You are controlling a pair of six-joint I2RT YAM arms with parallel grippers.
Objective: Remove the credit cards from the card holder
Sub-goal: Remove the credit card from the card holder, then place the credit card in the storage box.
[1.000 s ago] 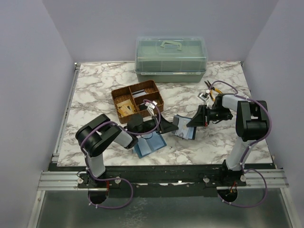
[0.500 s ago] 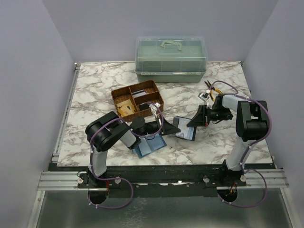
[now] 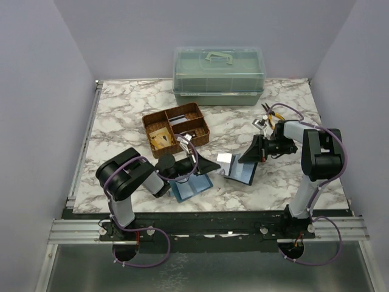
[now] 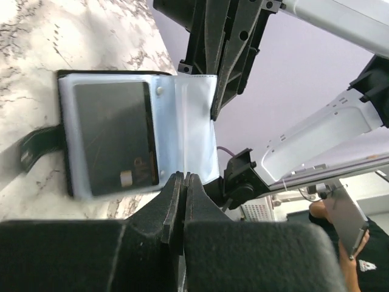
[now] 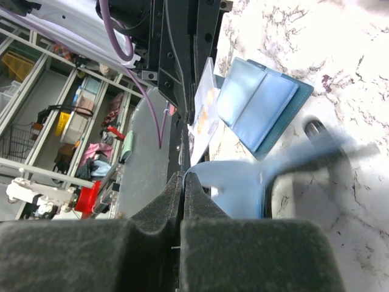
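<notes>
The black card holder (image 3: 241,172) is held open above the marble, its blue-grey inside up. My right gripper (image 3: 248,156) is shut on the raised inner flap (image 5: 234,188), which also shows pale blue in the left wrist view (image 4: 196,115). A dark card (image 4: 112,137) sits in the flat half's clear pocket, and the snap tab (image 4: 35,146) sticks out sideways. My left gripper (image 3: 216,163) is shut on a thin white credit card (image 3: 225,158) just left of the holder. That card shows orange print in the right wrist view (image 5: 204,112). Both pairs of fingertips (image 4: 183,177) (image 5: 183,176) are pressed together.
A light-blue flat folder (image 3: 191,185) lies open under my left arm, also visible in the right wrist view (image 5: 258,103). A brown divided basket (image 3: 176,129) sits behind it, a green lidded box (image 3: 219,76) at the back, and orange-handled pliers (image 3: 271,111) beside my right arm.
My left gripper closed at the holder's edge, then drew back to the left with a white card. The right gripper kept its hold on the flap.
</notes>
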